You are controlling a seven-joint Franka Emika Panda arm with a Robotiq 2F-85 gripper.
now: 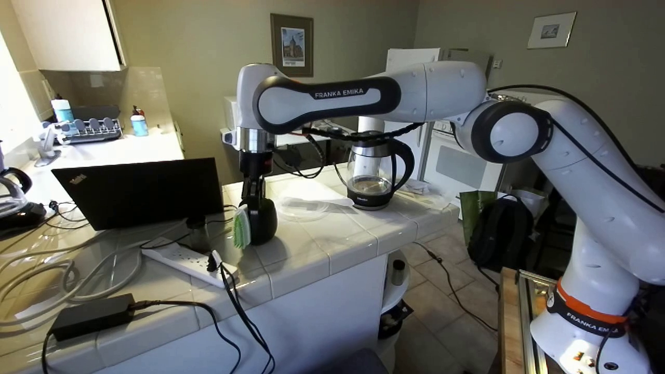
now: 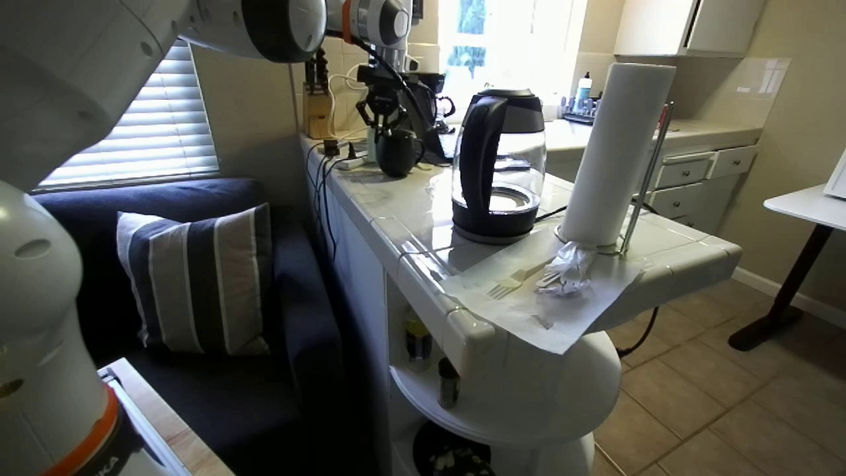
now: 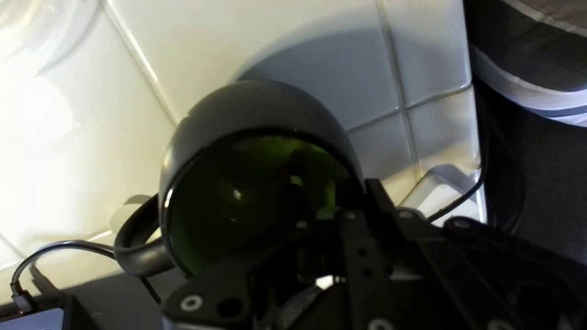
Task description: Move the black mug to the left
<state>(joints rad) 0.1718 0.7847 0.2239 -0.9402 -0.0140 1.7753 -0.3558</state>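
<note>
The black mug (image 1: 266, 223) is upright on the tiled counter near its front edge, beside a green and white bristled object (image 1: 241, 227). It also shows in an exterior view (image 2: 396, 155) with its handle to the right. In the wrist view the mug (image 3: 257, 105) opens towards the camera, its inside dark green. My gripper (image 3: 362, 184) is shut on the mug's rim, one finger inside and one outside. The gripper (image 1: 253, 200) points straight down in an exterior view, and it also shows above the mug (image 2: 381, 125). I cannot tell whether the mug's base touches the counter.
A glass electric kettle (image 1: 371, 179) stands farther along the counter. A laptop (image 1: 140, 192) stands behind the mug, with a white power strip (image 1: 184, 261), cables and a black adapter (image 1: 93, 316) close by. A paper towel roll (image 2: 611, 158) stands near the counter's end.
</note>
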